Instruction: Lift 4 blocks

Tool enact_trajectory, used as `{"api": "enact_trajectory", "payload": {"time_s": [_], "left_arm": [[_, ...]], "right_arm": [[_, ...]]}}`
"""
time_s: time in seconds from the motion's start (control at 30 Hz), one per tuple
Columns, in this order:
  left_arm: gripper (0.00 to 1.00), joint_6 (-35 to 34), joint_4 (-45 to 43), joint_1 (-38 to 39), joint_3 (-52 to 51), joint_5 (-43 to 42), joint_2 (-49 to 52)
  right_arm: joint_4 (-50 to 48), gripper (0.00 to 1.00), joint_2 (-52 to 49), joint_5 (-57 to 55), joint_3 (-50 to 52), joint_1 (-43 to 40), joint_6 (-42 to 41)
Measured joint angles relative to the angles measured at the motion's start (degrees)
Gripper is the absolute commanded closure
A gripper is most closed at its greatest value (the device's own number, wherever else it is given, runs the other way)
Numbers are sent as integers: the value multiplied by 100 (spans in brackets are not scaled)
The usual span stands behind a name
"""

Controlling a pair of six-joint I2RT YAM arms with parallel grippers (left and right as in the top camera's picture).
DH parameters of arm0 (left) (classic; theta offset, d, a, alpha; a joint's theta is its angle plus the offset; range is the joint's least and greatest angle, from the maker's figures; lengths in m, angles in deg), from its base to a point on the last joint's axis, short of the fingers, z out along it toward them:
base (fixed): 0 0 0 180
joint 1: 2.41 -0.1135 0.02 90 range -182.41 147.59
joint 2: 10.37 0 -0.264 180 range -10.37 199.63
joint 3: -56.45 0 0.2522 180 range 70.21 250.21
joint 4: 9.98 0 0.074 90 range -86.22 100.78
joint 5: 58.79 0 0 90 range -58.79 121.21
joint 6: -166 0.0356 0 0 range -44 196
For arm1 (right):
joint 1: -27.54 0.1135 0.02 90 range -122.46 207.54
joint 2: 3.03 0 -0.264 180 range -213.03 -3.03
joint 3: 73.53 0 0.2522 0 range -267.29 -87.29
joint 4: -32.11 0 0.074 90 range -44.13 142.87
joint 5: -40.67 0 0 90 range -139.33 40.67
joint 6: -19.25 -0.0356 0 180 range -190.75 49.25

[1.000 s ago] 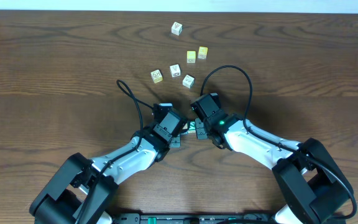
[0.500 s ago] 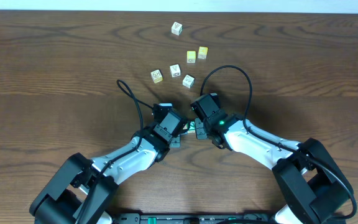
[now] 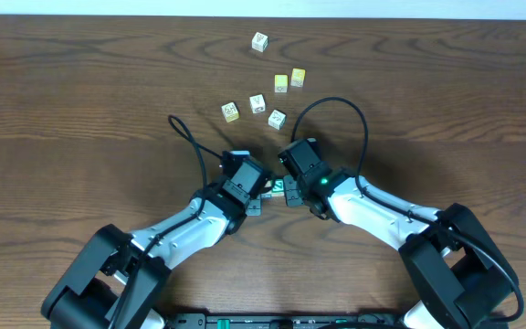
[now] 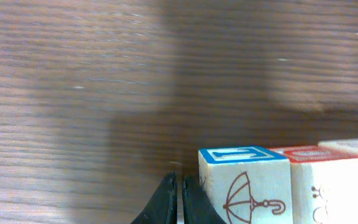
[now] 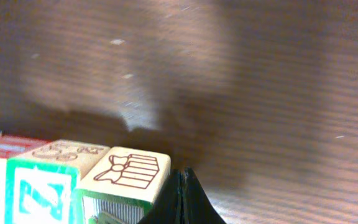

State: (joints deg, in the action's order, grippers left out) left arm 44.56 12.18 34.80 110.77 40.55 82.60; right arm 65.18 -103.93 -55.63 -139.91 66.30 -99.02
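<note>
Left gripper (image 4: 176, 198) is pinched fully shut with nothing between the fingers. Its closed tip is butted against the outer face of the blue-edged block (image 4: 244, 180), the one with the umbrella print. Right gripper (image 5: 180, 198) is the same: shut, empty, tip against the outer face of the gift-print block (image 5: 126, 169). Between those two sit the red-topped block (image 4: 328, 180) and the green N block (image 5: 42, 190). That makes four in one line, faces touching, squeezed end to end between the two tips, just ahead of both arms mid-table (image 3: 446, 82). Can't tell if the row is off the wood: block bottoms are cropped in both wrist views, and overhead the gripper bodies cover all but a sliver of green. Judged step is a two-arm squeeze lift. To do it well, both tips should push along the row's axis at mid-height, with equal inward force and both arms rising at the same rate. Any offset or skew likely buckles the row at a middle joint, since the two inner blocks are held by friction only. Rise straight up, no yaw. Further out, the loose cubes (image 3: 257, 103) and beyond them two yellow cubes (image 3: 281, 83) lie well apart from the row, so a vertical lift should not touch them.
</note>
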Motion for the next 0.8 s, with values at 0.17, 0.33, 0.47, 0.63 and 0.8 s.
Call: {"api": "enact_trajectory", "payload": {"time_s": [0.17,0.33,0.47,0.63,0.8], "left_arm": [[93,122,28,-138,0,-4,-13],[93,168,31,-149,0,-2,-15],[93,170,33,-149,0,2,-15],[93,170,33,-149,0,2,-15],[93,170,33,-149,0,2,-15]], "right_arm": [[9,99,-2,120,-4,57,-2],[9,99,-31,144,-7,59,-2],[9,99,-35,157,-7,59,-2],[9,99,-35,157,-7,59,-4],[17,99,-35,153,-9,59,-17]]}}
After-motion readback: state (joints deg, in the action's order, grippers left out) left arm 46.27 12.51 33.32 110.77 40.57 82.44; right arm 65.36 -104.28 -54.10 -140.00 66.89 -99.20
